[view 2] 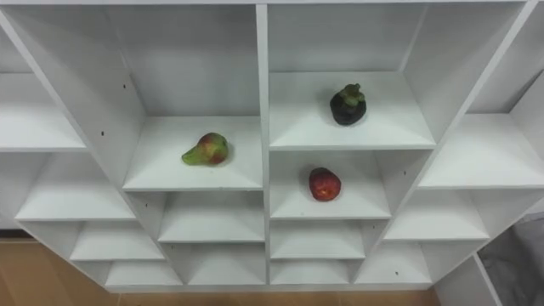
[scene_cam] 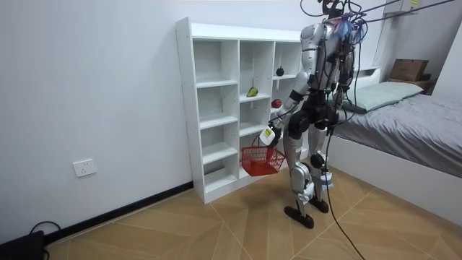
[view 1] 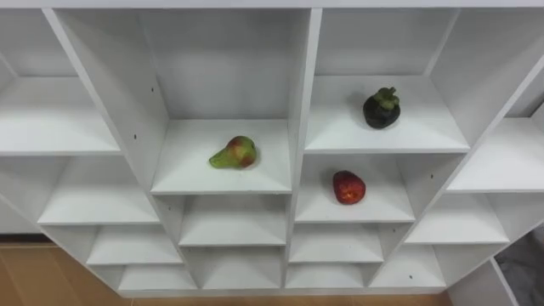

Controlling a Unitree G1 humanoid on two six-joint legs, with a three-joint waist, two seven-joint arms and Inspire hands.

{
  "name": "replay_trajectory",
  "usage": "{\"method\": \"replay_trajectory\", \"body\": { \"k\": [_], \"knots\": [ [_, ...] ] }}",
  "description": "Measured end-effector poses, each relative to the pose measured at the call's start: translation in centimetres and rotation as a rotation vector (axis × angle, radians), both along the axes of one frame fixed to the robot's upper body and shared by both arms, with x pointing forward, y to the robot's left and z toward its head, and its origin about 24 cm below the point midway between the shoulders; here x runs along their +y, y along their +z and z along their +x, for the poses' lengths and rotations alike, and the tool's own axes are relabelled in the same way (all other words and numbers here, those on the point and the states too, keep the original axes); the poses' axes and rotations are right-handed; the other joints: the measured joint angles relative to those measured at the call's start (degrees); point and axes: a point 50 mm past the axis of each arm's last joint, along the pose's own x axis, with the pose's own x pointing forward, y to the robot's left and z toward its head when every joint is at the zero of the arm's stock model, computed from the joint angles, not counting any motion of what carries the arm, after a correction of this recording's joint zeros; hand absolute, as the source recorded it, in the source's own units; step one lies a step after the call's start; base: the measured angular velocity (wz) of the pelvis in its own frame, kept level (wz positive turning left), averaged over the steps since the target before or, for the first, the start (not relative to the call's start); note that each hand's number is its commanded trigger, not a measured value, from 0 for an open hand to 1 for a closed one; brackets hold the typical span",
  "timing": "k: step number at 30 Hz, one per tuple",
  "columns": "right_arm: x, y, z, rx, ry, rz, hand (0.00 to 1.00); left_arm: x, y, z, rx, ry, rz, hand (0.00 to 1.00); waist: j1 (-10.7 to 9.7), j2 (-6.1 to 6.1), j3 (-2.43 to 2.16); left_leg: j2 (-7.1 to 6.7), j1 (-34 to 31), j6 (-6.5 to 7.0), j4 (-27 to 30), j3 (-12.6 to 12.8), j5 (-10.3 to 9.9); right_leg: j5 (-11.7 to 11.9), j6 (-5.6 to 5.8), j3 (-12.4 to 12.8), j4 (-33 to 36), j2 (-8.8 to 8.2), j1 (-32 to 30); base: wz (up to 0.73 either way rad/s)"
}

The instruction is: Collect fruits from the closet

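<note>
Standing in front of the closet (view 1: pixel 302 102), looking down into its compartments; nothing collected yet. The pear (view 1: pixel 235 154) is lying on its side on a middle shelf. In the next column to the right the dark fruit (view 1: pixel 382 109) with a green cap is sitting upright, and the red fruit (view 1: pixel 348 188) is resting in the compartment directly beneath it. I am judging all three light and firm, with smooth skins that could slip or bruise under a hard squeeze. The pear looks liable to roll, so I am planning to wrap round its broad belly, not the narrow neck. The two round ones I am planning to cup from the front and above, keeping off the dark one's cap. The eye views are giving each fruit's exact seat on its shelf. The room view is adding what they lack: my left hand (scene_cam: pixel 271 135) is hanging low beside the closet, closed on the handle of a red basket (scene_cam: pixel 261 160) clear of the floor, though fine detail there is too small to read.
</note>
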Motion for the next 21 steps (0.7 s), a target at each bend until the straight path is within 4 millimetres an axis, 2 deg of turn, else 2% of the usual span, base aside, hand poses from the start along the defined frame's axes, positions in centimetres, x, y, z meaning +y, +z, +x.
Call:
{"method": "replay_trajectory", "body": {
  "k": [5, 6, 8, 15, 21],
  "knots": [
    [0.0, 0.0, -0.1, -0.009, -0.002, -0.006, 0.0, 0.0, -0.1, -0.2, 0.012, -0.001, -0.009, 1.0, 0.03, 0.03, -0.02, -0.04, -0.34, 0.0, 0.01, 0.0, 0.0, 0.02, 0.02, 0.0, -0.01, -0.02, -0.32, 0.0],
    [0.0, 0.0, -0.1, -0.009, -0.003, -0.008, 0.0, 0.0, -0.1, -0.2, 0.012, -0.002, -0.01, 1.0, -0.03, -0.18, -0.19, -0.04, -0.57, 0.01, 0.09, -0.01, 0.01, 0.02, 0.03, -0.07, -0.02, -0.03, -0.49, 0.0],
    [0.0, 0.0, -0.3, -0.007, -0.007, -0.014, 0.0, 0.0, -0.1, -0.2, 0.013, -0.005, -0.014, 1.0, -0.1, -0.2, -0.21, -0.06, -0.62, 0.01, 0.27, -0.1, 0.01, 0.03, 0.02, -0.32, 0.0, -0.09, -0.39, 0.02],
    [-0.1, 0.1, -0.3, -0.016, -0.024, -0.036, 0.0, 0.3, 0.0, -0.3, 0.016, -0.01, -0.01, 1.0, -0.01, -0.17, -0.14, -0.01, -0.47, 0.01, 0.36, -0.1, 0.02, 0.04, 0.02, -0.29, 0.08, -0.14, -0.27, 0.0],
    [-0.1, 0.5, 1.4, -0.105, -0.025, -0.03, 0.0, 0.4, 0.0, -0.3, 0.014, -0.011, -0.007, 1.0, 0.11, -0.05, 0.05, 0.22, -0.74, 0.02, 0.22, 0.08, 0.01, 0.1, 0.11, 0.18, -0.03, -0.06, -0.91, -0.02]
  ]
}}
